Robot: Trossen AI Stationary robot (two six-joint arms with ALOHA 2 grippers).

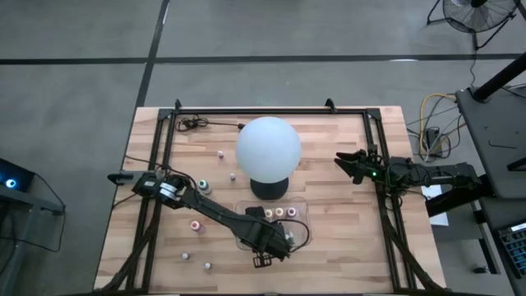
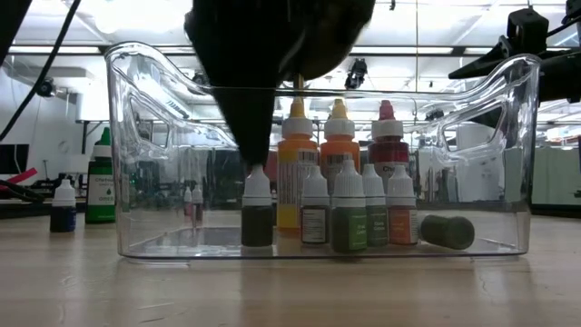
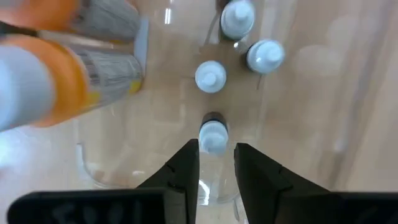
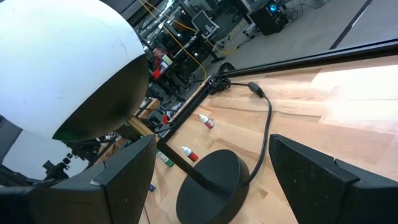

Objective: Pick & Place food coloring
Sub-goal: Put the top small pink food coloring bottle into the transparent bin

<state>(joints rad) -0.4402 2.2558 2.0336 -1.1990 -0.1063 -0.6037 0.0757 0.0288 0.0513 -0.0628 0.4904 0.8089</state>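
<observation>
Overhead layout, left to right. Loose bottles lay on the table (image 1: 345,247): one at about nine o'clock from the globe (image 1: 268,149), near the left arm's shoulder (image 1: 203,182), a pink-capped one (image 1: 195,224) at about eight o'clock, two more (image 1: 184,256) near the front edge at seven o'clock. The clear tray (image 2: 531,182) sat at six o'clock from the globe's black base (image 4: 209,186), holding most of the food coloring (image 2: 338,163) upright in rows, with one dark bottle lying on its side (image 2: 447,231). The left gripper (image 3: 216,163) hung over the tray, its fingers slightly parted on either side of a white-capped bottle (image 3: 213,134) standing on the tray floor; whether the fingers touched it could not be told. The right gripper (image 1: 348,164) waited at three o'clock from the globe, fingers spread wide, holding nothing.

Handling, as judged: each bottle looked light, stiff plastic, smooth and narrow, so easily tipped or knocked into its neighbours. The cap and shoulder offered the surest hold, taken from straight above; a grip low on the smooth body seemed likelier to slip
</observation>
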